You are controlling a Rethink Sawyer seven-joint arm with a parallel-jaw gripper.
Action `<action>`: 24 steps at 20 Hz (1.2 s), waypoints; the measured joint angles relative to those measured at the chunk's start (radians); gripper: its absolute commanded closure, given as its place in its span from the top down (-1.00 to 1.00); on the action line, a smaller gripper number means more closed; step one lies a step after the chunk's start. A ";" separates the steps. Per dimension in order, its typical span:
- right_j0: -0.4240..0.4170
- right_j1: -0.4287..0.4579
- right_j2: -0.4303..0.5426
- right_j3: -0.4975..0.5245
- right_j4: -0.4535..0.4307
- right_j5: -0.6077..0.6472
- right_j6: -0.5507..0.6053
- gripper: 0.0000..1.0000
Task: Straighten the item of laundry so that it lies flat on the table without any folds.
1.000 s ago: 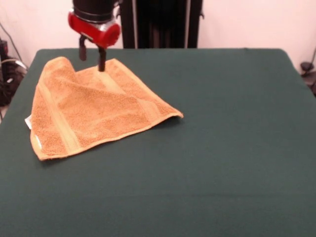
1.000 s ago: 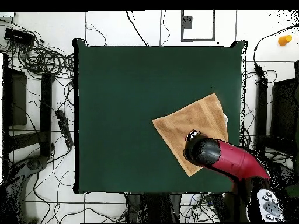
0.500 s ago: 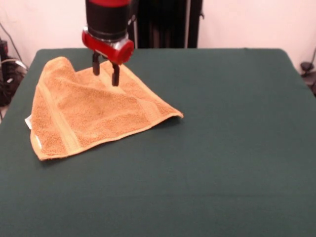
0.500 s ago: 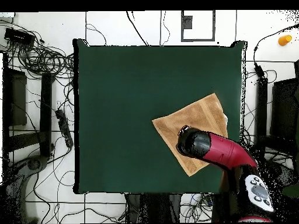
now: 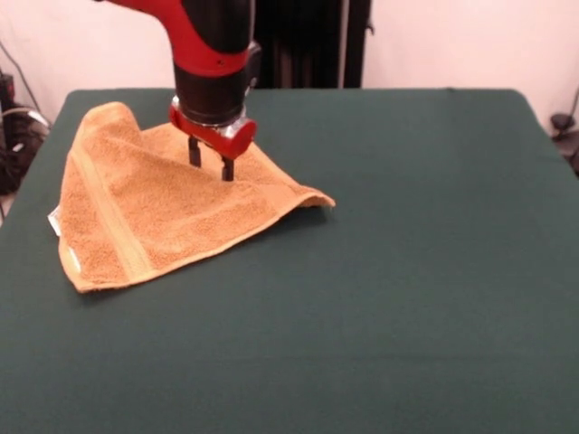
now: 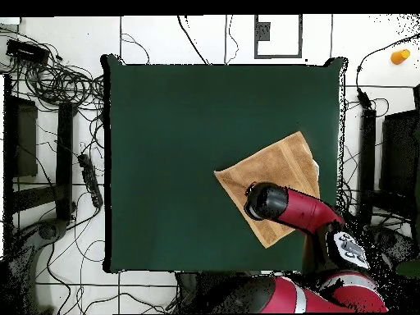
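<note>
The golden-orange towel (image 5: pixel 154 203) lies on the left part of the dark green table (image 5: pixel 407 271) in the front view, rumpled, with its far left corner humped up and its right corner slightly raised. A white tag (image 5: pixel 52 220) shows at its left edge. My gripper (image 5: pixel 209 161) is open, its two dark fingers pointing down onto the towel's right half, touching or just above the cloth. In the overhead view the towel (image 6: pixel 283 168) sits at the table's right near side, and the red arm (image 6: pixel 291 209) covers its near part and the gripper.
Cables and equipment (image 6: pixel 57 82) lie on the floor left of the table in the overhead view. The black pedestal (image 5: pixel 298 41) stands behind the table's far edge in the front view.
The gripper has moved from the towel's far edge toward the table's middle and lower, down onto the towel's right half. The towel's right edge has shifted slightly.
</note>
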 measured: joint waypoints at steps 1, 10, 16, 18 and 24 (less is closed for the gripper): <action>0.000 -0.001 0.000 0.000 0.000 0.000 0.000 1.00; -0.001 -0.001 0.002 -0.001 -0.001 0.000 0.000 1.00; -0.002 -0.002 0.002 0.000 -0.001 0.000 0.000 1.00; -0.003 -0.008 0.006 0.001 -0.001 -0.001 0.000 1.00; -0.006 -0.055 0.029 -0.008 -0.001 0.011 0.000 1.00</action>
